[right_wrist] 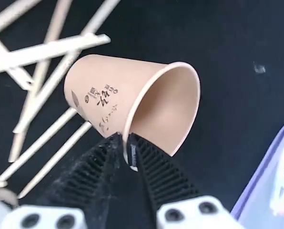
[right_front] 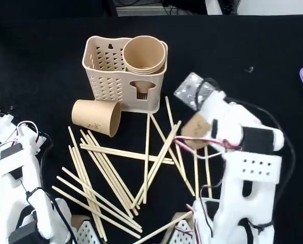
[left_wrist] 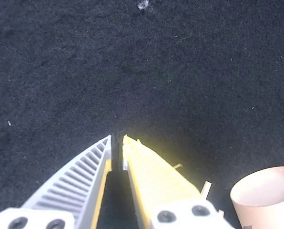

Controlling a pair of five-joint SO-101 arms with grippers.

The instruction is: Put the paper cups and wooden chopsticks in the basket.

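The right gripper (right_wrist: 127, 145) has its black ribbed fingers pinched on the rim of a paper cup (right_wrist: 132, 102), one finger inside the mouth and one outside, with the cup tipped sideways above the right of the table's (right_front: 39, 61) middle. That thin-edge hold looks like the main risk: the soft paper wall could buckle or pivot between the fingers, and the cup might slip and fall among the chopsticks (right_front: 116, 152) below. The basket (right_front: 108, 84), standing upright toward the far edge, already has a stack of cups (right_front: 144, 53) in its right compartment, so a tilted cup may catch on the stack's rim or the basket wall instead of nesting. The left gripper (left_wrist: 117, 140) hangs over bare cloth near the table's left edge, its pale ribbed fingers nearly together and holding nothing, with another cup (left_wrist: 263, 195) near it. One more loose cup (right_front: 95, 117) lies on its side just beside the basket's front left. The cups are smooth tan tapered paper with rolled rims. The chopsticks are thin, pale, straight wooden sticks, crossed in a loose heap. The basket is beige, rigid, perforated plastic. The table has a black, fuzzy cover.
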